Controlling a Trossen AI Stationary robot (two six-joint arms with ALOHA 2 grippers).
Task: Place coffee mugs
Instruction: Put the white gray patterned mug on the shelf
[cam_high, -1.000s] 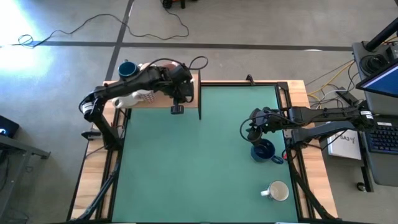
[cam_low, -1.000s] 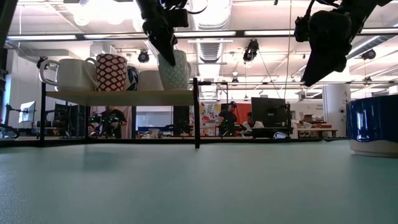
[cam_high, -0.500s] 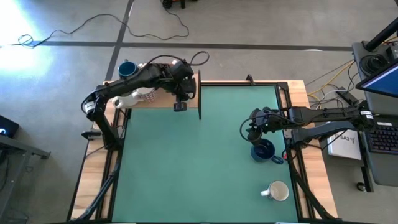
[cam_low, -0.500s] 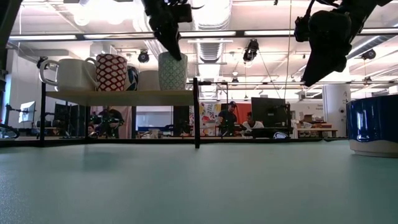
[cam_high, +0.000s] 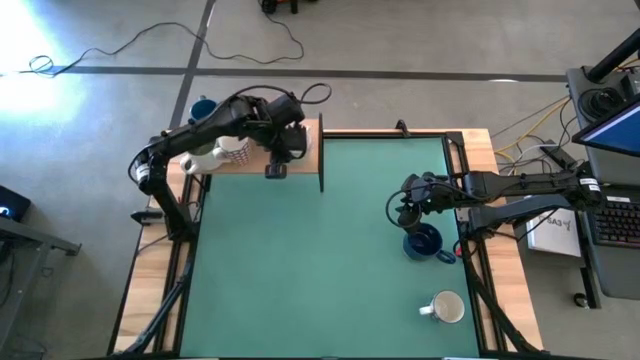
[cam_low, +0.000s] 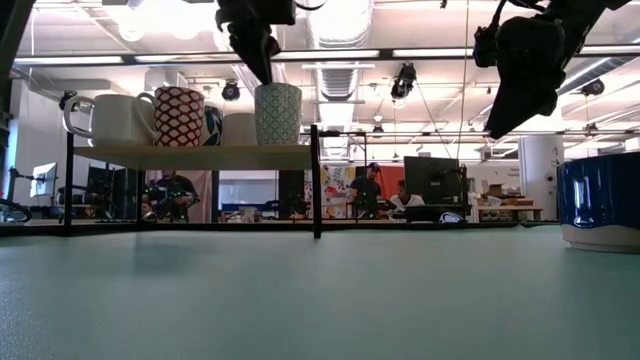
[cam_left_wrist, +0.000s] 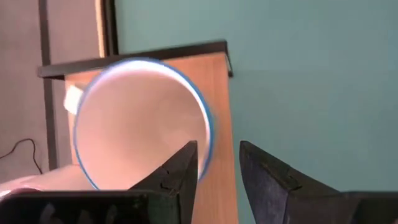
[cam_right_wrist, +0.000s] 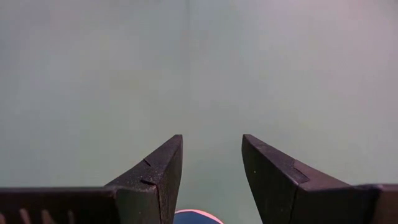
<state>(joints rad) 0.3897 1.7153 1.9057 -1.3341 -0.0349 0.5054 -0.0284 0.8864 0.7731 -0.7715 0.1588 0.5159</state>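
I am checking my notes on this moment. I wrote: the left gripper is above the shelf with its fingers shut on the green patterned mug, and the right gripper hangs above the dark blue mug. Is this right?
Not quite. The left gripper is above the shelf, but its fingers are open and clear of the green patterned mug, which stands free on the shelf, as the low view shows. The right gripper does hang above the dark blue mug.

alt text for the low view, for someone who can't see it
Seen level across a green table, a raised wooden shelf holds a row of mugs, with the left gripper open just above a patterned mug at the shelf's end. The right gripper hangs open over the table near a dark blue mug.
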